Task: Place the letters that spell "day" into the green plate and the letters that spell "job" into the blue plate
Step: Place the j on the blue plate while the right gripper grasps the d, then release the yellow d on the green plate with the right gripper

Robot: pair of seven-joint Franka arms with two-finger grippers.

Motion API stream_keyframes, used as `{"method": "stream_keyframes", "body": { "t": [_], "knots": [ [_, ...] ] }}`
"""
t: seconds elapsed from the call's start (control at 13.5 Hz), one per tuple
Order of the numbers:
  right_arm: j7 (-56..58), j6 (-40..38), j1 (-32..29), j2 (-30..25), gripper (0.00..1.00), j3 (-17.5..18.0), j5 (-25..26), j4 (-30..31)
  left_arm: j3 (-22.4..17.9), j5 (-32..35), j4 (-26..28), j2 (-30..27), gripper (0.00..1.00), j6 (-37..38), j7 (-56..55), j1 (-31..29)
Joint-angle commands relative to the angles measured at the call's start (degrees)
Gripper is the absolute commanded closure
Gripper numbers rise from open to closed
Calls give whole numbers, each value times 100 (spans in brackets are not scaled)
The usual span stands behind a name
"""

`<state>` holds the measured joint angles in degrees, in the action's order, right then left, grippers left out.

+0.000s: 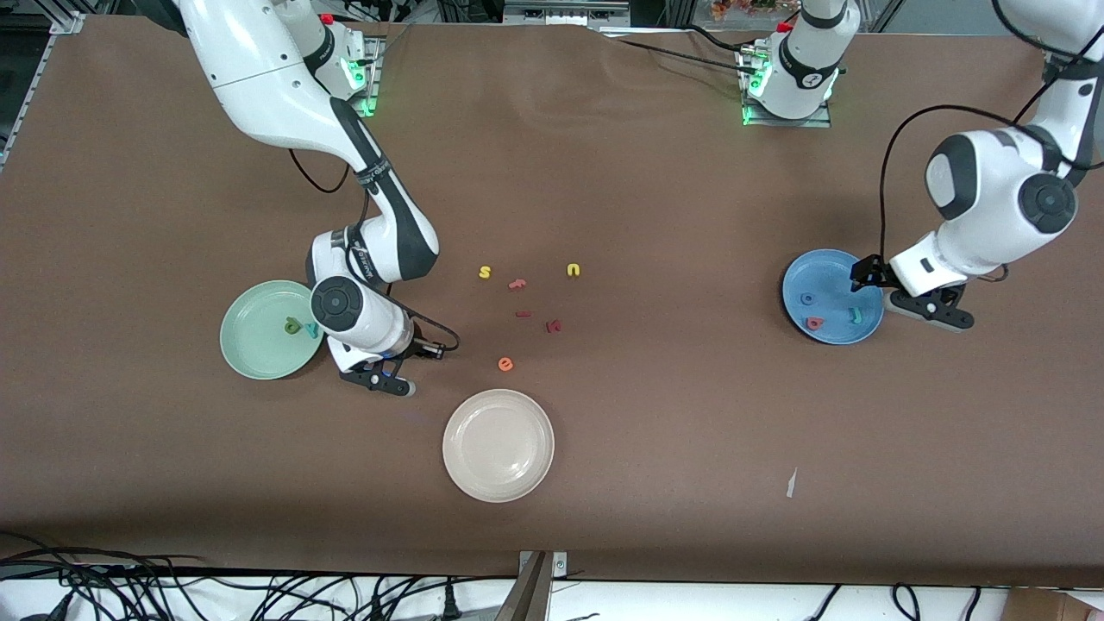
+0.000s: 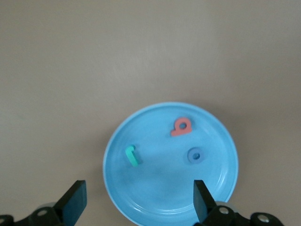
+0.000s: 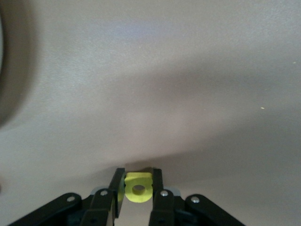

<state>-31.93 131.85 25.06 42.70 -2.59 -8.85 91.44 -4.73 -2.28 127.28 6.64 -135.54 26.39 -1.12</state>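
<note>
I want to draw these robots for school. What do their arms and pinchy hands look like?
Both arms are glossy white with dark grey bands and round grey caps at the joints. Thin black cables loop along each. Green lights glow at their bases. The right gripper and the left gripper are black, each with two flat fingers held on by small silver screws.

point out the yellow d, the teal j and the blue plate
yellow d (image 3: 138,187): right wrist view, its face, clamped in the right pincer.
teal j (image 2: 132,156): left wrist view, middle of its stem.
blue plate (image 2: 155,188): left wrist view, bare floor of the plate.
</note>
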Motion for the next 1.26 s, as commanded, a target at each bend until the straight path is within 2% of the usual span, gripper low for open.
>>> {"method": "stream_keyframes", "body": {
  "t": [0.0, 0.15, 0.3, 0.37, 0.45, 0.59, 0.74, 0.89, 1.04, 1.12, 1.19],
  "knots": [
    [168, -737, -106, 38, 83, -66, 32, -443, 60, 140, 104, -908, 0, 212, 6, -37],
    [721, -1193, -124, -199, 83, -293, 41, -338, 68, 149, -158, -1278, 0, 675, 15, -46],
    [1222, -1398, -115, -585, 83, -514, 172, 20, 121, 192, -937, -1341, 0, 1579, 6, -55],
    [1407, -1338, -115, -822, 83, -584, 408, 318, 121, 193, -1333, -1315, 0, 1992, 6, -55],
    [1557, -1250, -115, -1024, 83, -663, 680, 591, 130, 193, -1694, -1332, 0, 2388, -3, -55],
    [2031, -1004, -115, -1446, 83, -874, 761, 1171, 121, 193, -2441, -1323, 0, 3336, -11, -63],
    [2523, -540, -115, -1728, 83, -1120, 762, 1777, 112, 193, -3013, -1201, 0, 3910, -38, -29],
    [3085, 93, -124, -1887, 82, -1374, 762, 2331, 130, 184, -3288, -1139, 0, 4324, -596, 68],
    [3691, 437, -133, -1835, 80, -1665, 718, 2509, 121, 131, -3428, -1112, 0, 4650, -1449, 234],
    [4008, 438, -168, -1809, 64, -1770, 718, 2484, 121, 131, -3490, -1077, 0, 4677, -1618, 314],
    [4167, 421, -290, -1800, 17, -1771, 709, 2440, 121, 131, -3499, -1068, 0, 4738, -1750, 349]
  ]
}}
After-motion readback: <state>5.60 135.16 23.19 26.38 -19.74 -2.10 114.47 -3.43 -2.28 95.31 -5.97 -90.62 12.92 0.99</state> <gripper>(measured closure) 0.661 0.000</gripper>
